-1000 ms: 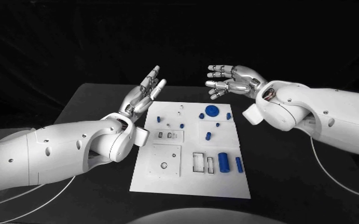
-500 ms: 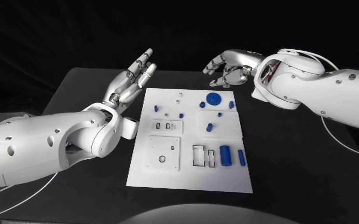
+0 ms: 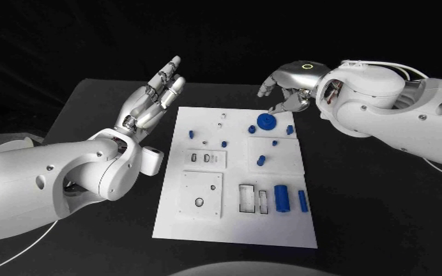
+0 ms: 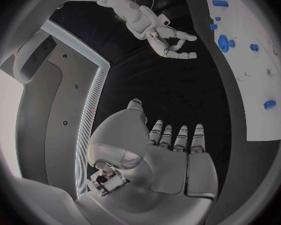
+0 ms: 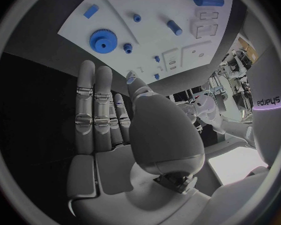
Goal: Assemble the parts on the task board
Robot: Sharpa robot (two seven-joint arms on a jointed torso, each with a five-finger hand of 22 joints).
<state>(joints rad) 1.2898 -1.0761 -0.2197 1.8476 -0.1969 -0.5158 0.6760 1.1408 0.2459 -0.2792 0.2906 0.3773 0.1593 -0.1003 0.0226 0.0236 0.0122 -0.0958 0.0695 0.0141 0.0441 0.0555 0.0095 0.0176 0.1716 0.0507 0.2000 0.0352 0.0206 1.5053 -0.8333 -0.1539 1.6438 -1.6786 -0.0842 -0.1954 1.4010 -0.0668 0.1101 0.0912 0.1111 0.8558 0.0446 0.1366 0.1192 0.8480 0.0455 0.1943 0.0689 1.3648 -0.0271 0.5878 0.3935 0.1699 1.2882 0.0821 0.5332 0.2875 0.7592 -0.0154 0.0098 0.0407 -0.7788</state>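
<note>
In the head view, the left hand (image 3: 154, 99) is hanging at the upper left, beside the board (image 3: 235, 225). Its fingers are straight and a little apart, and it is holding nothing.

The board is lying in the middle of the table (image 3: 368, 225). Small blue parts are sitting on it. The gear (image 3: 265, 121) is near the board's top edge.

The right hand (image 3: 287, 91) is hovering at the upper right, just over the gear. Its fingers are loosely bent and apart, holding nothing.

I think the hand is going for the gear. To do it well, it should be coming straight down, putting fingers on both sides of the rim, and pinching softly so the gear is not sliding away or bumping the little peg (image 3: 290, 130) beside it.

In the right wrist view, the body is showing the word "sharpa" (image 5: 268, 102).
</note>
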